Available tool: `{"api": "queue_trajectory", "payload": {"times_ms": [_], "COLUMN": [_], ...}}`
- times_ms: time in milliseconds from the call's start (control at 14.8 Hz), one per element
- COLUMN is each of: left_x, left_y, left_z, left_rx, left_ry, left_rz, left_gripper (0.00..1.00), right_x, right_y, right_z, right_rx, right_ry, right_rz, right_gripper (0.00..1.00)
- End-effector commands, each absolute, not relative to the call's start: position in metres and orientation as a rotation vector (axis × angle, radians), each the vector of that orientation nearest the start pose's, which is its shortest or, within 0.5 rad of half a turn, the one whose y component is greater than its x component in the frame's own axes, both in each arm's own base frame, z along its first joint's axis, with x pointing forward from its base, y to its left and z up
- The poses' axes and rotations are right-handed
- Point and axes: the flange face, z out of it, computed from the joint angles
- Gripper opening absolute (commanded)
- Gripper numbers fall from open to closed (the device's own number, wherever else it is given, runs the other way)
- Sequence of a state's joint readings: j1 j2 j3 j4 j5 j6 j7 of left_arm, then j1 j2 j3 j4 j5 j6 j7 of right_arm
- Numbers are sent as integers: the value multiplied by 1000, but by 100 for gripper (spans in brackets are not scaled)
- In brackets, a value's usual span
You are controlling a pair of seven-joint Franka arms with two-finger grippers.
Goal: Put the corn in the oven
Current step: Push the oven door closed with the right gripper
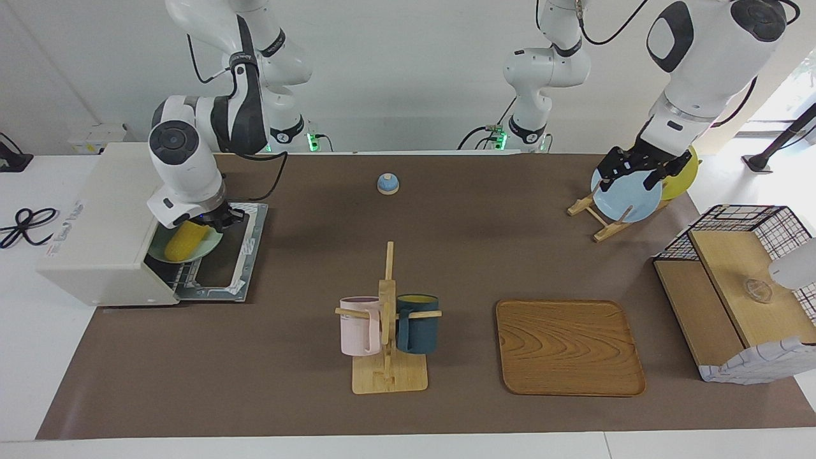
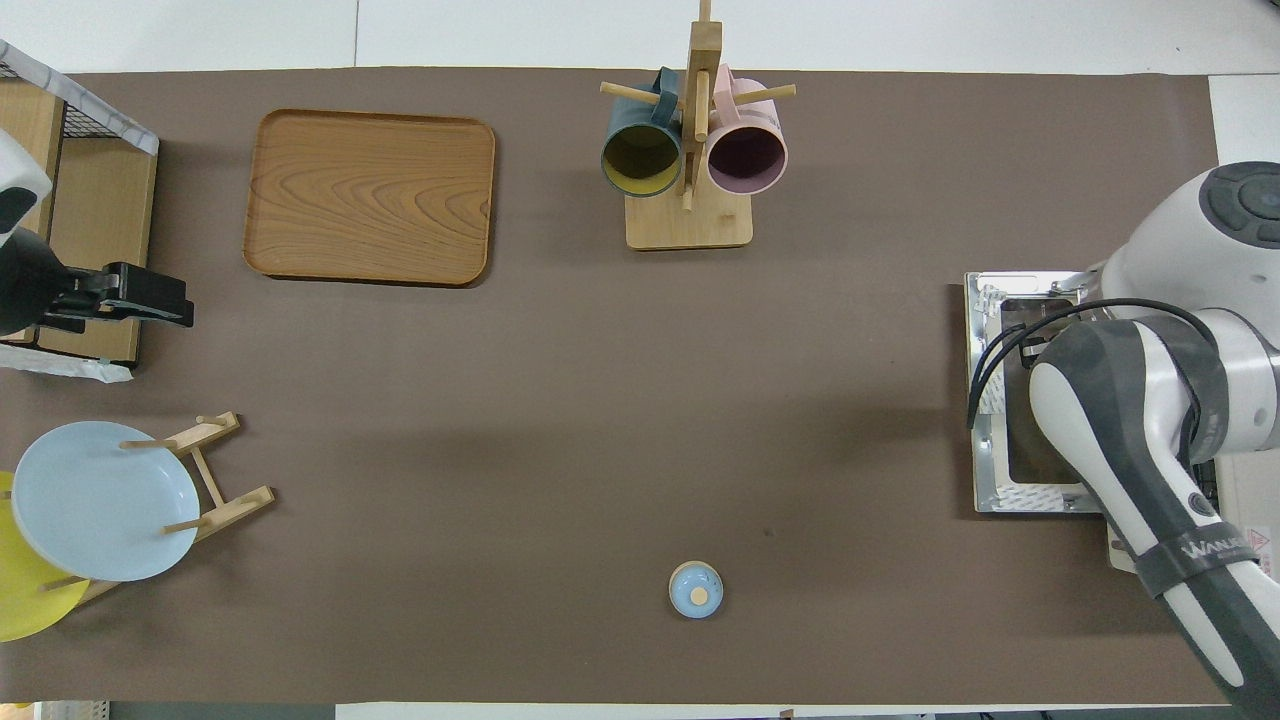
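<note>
A matt brown covering lies over the surface. The tray is grained wood with a soft sheen, the mug rack pale wood. The oven has a matt off-white casing; its open door shows a bright metal frame around dark glass.

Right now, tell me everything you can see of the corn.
The corn is a bright yellow cob, only partly visible: the right gripper and wrist cover its upper end. It lies slanted on a pale green plate at the mouth of the off-white oven, above the wire rack and the dropped door. Whether the shut jaws touch it cannot be told. The overhead view hides it.
</note>
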State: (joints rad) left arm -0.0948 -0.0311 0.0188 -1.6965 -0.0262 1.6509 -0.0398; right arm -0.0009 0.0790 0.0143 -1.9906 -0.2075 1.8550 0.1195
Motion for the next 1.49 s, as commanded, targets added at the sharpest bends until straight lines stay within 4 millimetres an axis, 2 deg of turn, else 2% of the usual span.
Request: {"api": "queue_trajectory", "payload": {"times_ms": [0, 136, 407, 746, 1153, 1424], "left_x": [544, 544, 544, 544, 544, 544], "left_y": [-41, -41, -41, -41, -41, -41], "left_z": [593, 593, 593, 593, 593, 593], "left_rx": [-3151, -3151, -3150, -3151, -3151, -3151], "left_ry": [59, 59, 62, 59, 59, 59], "left_rz": [3, 3, 3, 3, 3, 3], "left_gripper": [100, 100, 100, 100, 100, 100], "right_x": [548, 544, 533, 542, 542, 534], "right_y": [20, 24, 31, 40, 41, 35], "right_z": [404, 397, 354, 314, 312, 306], "right_rx": [-3323, -3286, -3244, -3235, -3231, -3231], "right_ry": [75, 96, 123, 135, 138, 150], "right_rz": [292, 268, 129, 117, 113, 134], "right_gripper": [0, 0, 0, 0, 0, 0]}}
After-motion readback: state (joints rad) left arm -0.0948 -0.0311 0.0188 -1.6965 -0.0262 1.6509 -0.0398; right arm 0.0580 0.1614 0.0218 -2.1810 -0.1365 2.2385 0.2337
